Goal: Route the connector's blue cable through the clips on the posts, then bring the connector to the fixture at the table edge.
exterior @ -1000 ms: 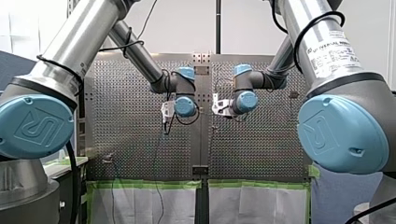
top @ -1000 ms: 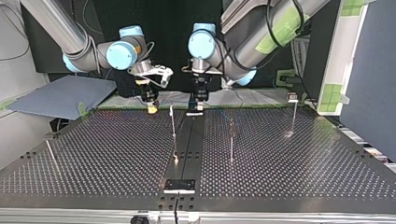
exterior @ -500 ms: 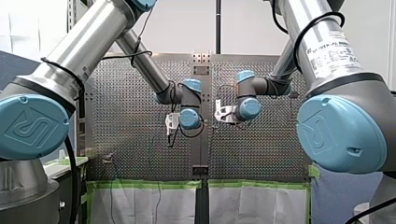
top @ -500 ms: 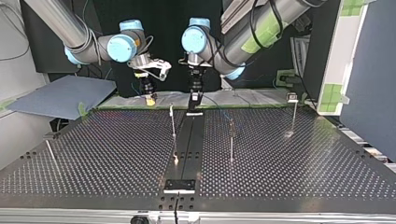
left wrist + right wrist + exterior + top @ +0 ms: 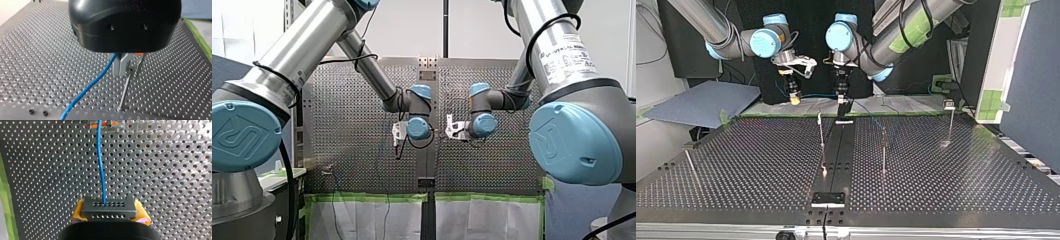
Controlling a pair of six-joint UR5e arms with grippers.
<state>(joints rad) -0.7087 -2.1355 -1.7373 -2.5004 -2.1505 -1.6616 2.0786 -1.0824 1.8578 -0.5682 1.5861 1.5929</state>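
Observation:
My right gripper has yellow pads and is shut on the black connector. The blue cable runs straight ahead out of the connector's face. My left gripper is black with grey metal fingers, shut on the blue cable, which trails away over the table. A thin post with a clip stands just beside those fingers. In the top view my right gripper and my left gripper hang side by side above the far edge.
Several thin posts stand on the perforated table, among them a middle post, one further right and one at the far right. A black fixture plate sits at the near edge. A grey sheet lies beyond the far left corner.
In the top view both grippers have risen and drawn back toward the far edge, my left one also shifting left. Both grips are unchanged.

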